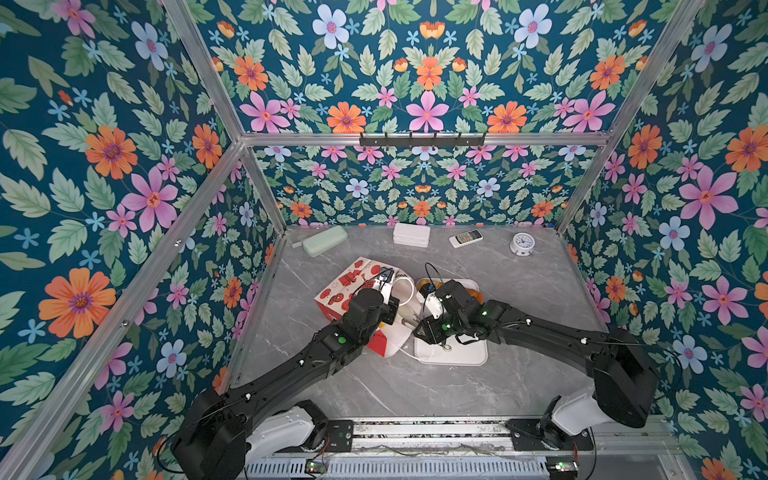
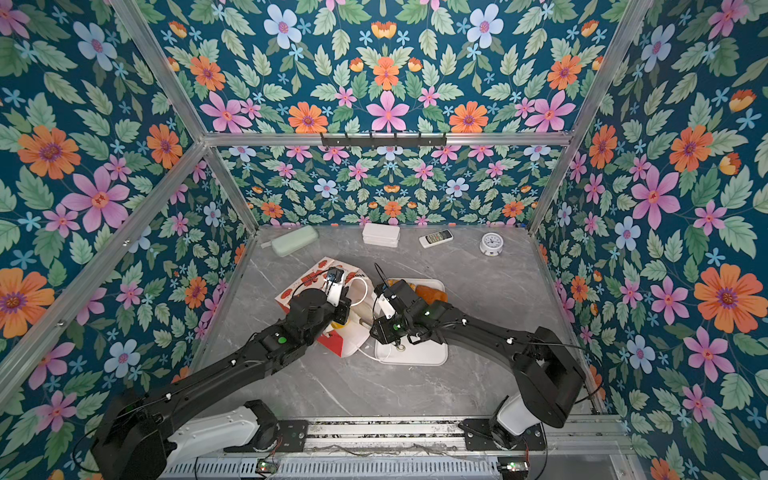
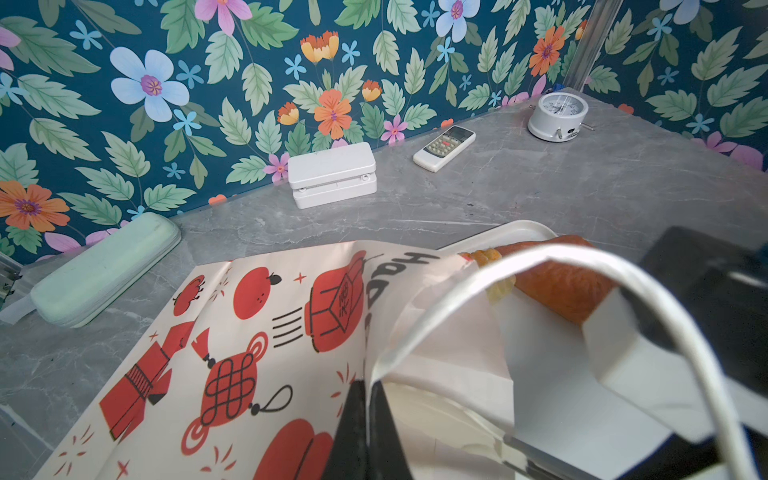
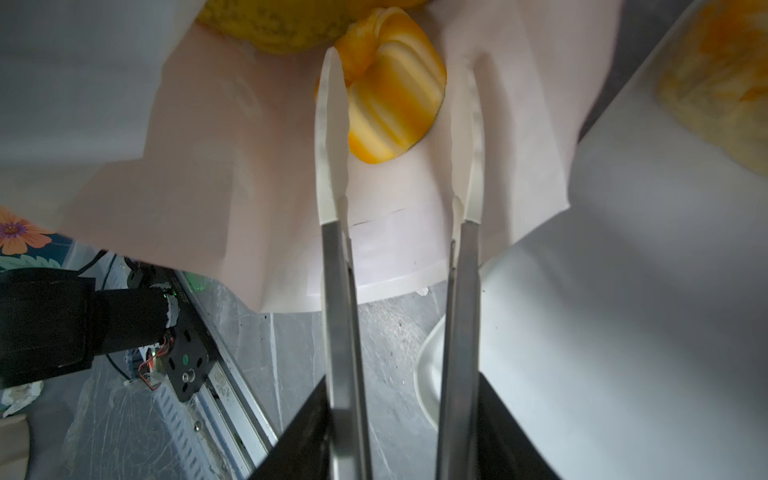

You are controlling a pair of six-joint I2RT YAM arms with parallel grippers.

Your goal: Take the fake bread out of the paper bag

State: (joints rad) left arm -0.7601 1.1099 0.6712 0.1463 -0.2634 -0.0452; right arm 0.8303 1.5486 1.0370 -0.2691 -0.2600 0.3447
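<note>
Inside the white, red-printed paper bag [image 3: 266,345], whose rim the shut left tool [image 3: 365,419] pinches, the right tool [image 4: 399,124] stands parted and empty-looking astride a glossy golden fluted toy bun [image 4: 395,91]; closing off-centre could squirt it deeper.

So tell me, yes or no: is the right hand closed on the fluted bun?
No: in the right wrist view the right hand stands open, the fluted bun lying loose between its fingers inside the paper bag.

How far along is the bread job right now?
Partly done: at least one orange pastry already lies on the white tray. In hand: the left gripper pinches the paper bag rim, holding its mouth open, while the right gripper, open, reaches inside beside a fluted bun. Left: that bun and another yellow piece behind it.
</note>
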